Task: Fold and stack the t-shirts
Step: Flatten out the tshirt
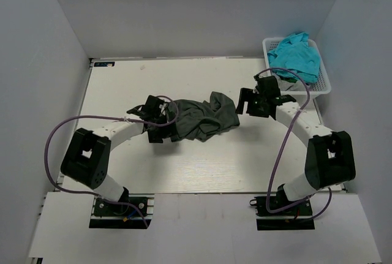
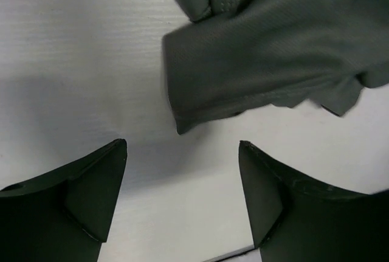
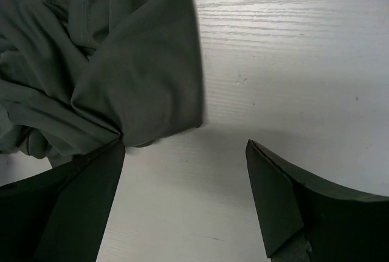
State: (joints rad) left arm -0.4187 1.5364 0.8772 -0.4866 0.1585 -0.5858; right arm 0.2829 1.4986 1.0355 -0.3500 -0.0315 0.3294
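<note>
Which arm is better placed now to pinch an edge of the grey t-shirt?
Probably left. The open left gripper has a corner of the grey t-shirt just ahead, between its fingers; at the right gripper the cloth lies off to one finger's side.
</note>
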